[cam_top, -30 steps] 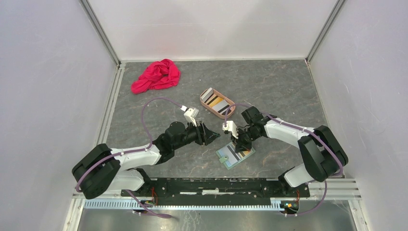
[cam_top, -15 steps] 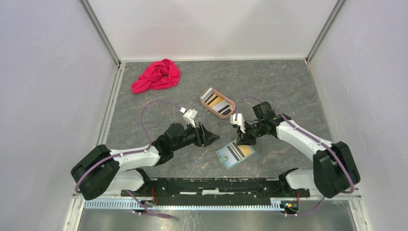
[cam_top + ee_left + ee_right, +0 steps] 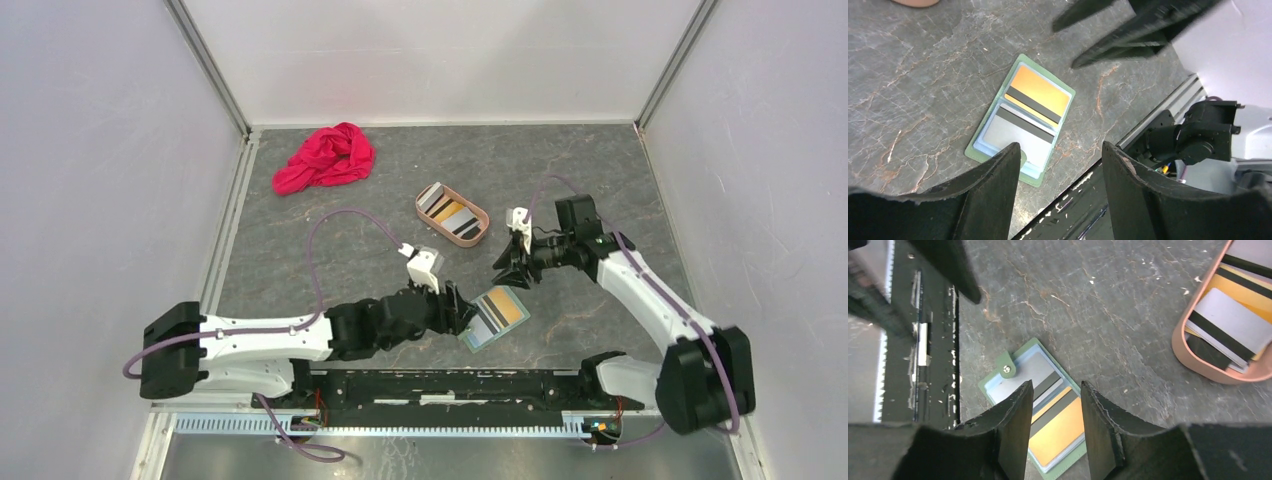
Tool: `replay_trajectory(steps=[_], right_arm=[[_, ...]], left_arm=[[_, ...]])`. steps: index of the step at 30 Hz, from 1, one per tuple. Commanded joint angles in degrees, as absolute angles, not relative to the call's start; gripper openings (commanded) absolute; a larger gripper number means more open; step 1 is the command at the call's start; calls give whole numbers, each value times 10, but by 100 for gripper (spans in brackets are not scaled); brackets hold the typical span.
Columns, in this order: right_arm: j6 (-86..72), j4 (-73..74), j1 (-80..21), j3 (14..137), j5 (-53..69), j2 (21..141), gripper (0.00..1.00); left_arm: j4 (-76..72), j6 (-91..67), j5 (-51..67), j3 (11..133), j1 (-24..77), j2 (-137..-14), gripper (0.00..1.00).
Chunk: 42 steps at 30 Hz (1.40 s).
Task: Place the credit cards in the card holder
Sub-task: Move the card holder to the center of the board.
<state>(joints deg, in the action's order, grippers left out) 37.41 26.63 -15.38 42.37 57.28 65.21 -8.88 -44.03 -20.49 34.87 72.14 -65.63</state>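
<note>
Just beside the left gripper (image 3: 458,315) lies the sage-green bifold card holder (image 3: 495,318), orange and grey plastic cards (image 3: 1040,92) inside. Both grippers gape empty. The left should pin its edge flat while the right gripper (image 3: 507,270) fetches from the pinkish oval tray (image 3: 1179,342).

Left gripper (image 3: 1062,150): two dark fingers (image 3: 998,185) spread apart, nothing between them. Below them, a sage-green bifold card holder (image 3: 977,150) lies open and flat on the grey veined tabletop (image 3: 923,75), light blue inside. Its right half holds an orange plastic card (image 3: 1040,95), its left half a grey plastic card (image 3: 1018,132). Each has a dark stripe. One fingertip overlaps the holder's left end; contact cannot be told. Right of the holder: blurred dark right gripper (image 3: 1064,46), fingers parted. Near side: aluminium rail (image 3: 1158,115), black motor housing (image 3: 1198,140).
</note>
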Motion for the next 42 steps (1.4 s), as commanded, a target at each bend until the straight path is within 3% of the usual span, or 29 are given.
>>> replay_trajectory(steps=[1, 6, 9, 14, 18, 22, 25, 33, 42], right_arm=[[441, 385, -149, 509, 638, 723, 46], [358, 247, -104, 399, 588, 650, 45], [347, 232, -82, 389, 604, 637, 45], [388, 291, -72, 429, 609, 671, 44], [397, 294, -57, 425, 612, 659, 44], [391, 275, -45, 416, 600, 638, 44], [388, 270, -38, 412, 601, 637, 45], [413, 299, -29, 425, 609, 662, 45], [408, 284, -12, 410, 607, 652, 45]], left_arm=[[-10, -391, -415, 419, 804, -660, 67], [8, -390, -562, 442, 893, -680, 69], [2, -340, -708, 451, 965, -683, 79], [-10, -324, -736, 444, 971, -655, 100], [-10, -444, -761, 369, 970, -569, 100], [-111, -412, -703, 282, 968, -468, 99], [-76, -417, -680, 292, 965, -461, 100], [174, -434, -630, 502, 942, -685, 100], [120, -472, -442, 523, 871, -795, 100]])
